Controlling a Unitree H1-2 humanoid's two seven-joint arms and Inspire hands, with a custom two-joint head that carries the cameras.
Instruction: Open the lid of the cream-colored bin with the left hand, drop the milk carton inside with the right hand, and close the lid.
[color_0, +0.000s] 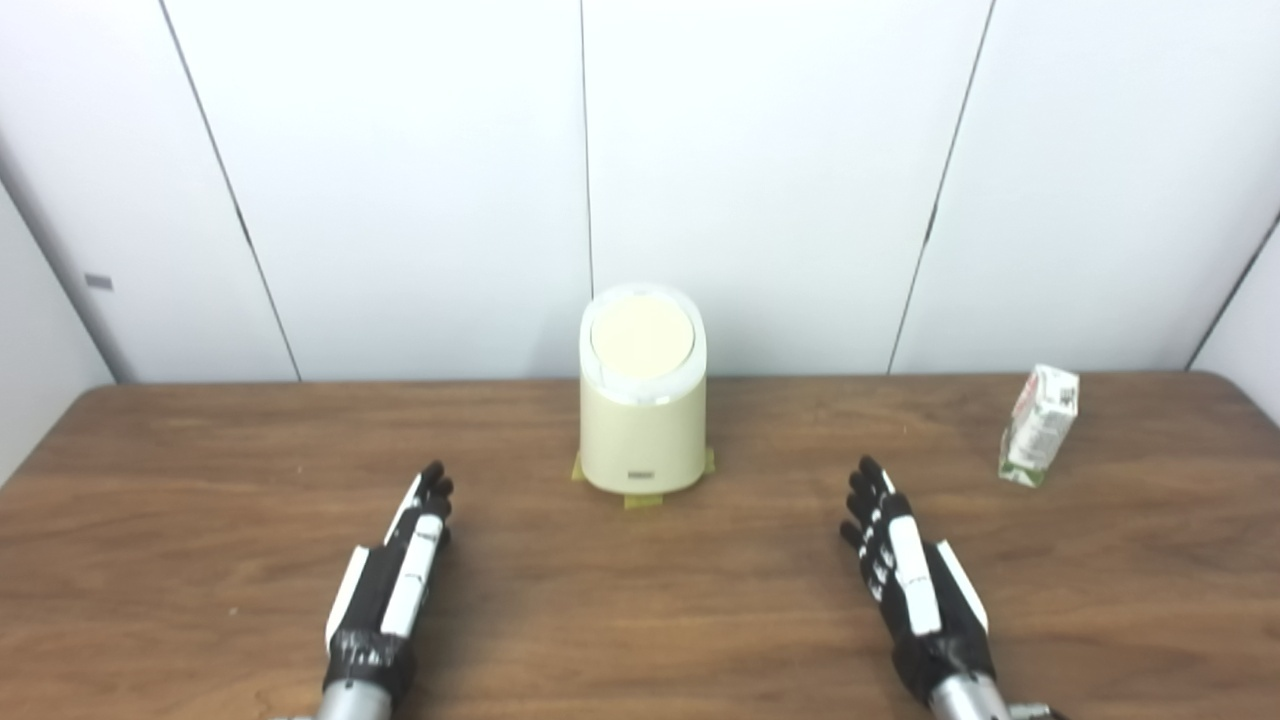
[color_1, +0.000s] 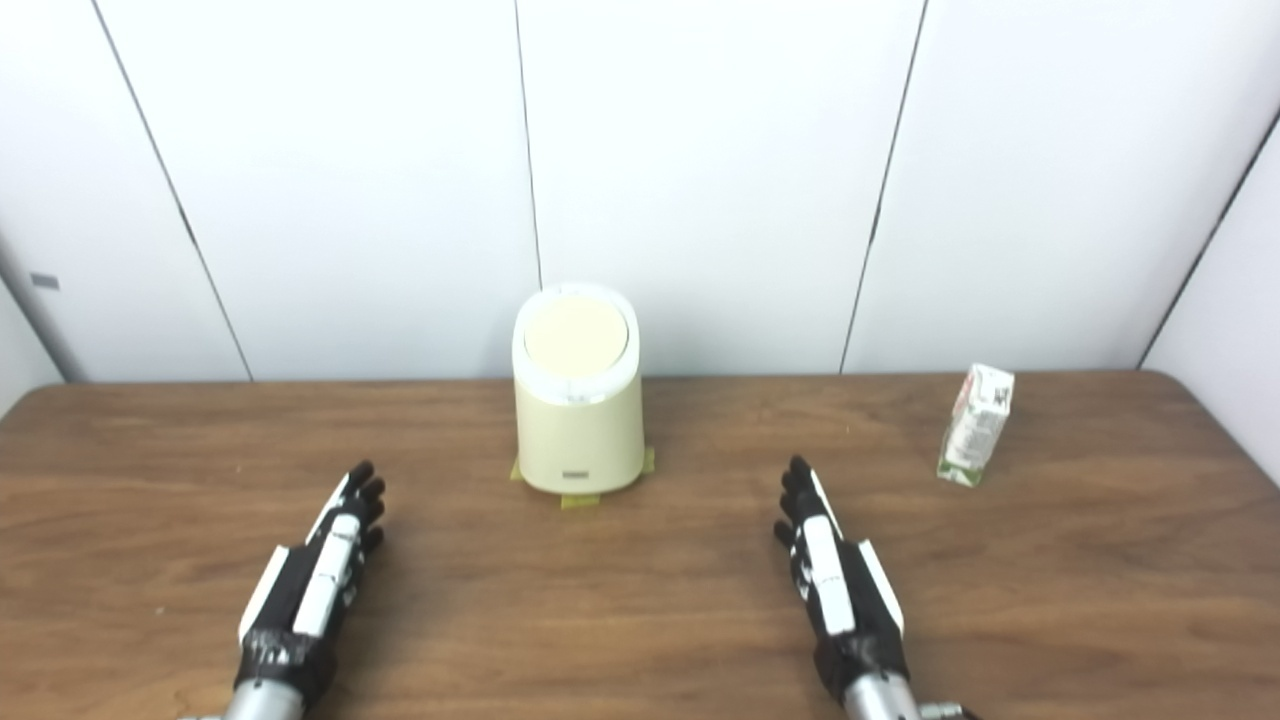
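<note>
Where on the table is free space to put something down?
Bare wood lies between the left hand and right hand, before the cream-colored bin, and between the bin and the milk carton. Nowhere is crowded.

2 head cameras side by side, angled down toward 12 o'clock, sharing the worktop (color_0: 640, 600), bin (color_0: 642, 420) centred, mid-range

Surface (color_0: 640, 610): brown wood-grain, rounded far corners. Wall panels (color_0: 780, 180): white, dark seams. Tape pieces (color_0: 643, 501): yellow-green, on surface.
</note>
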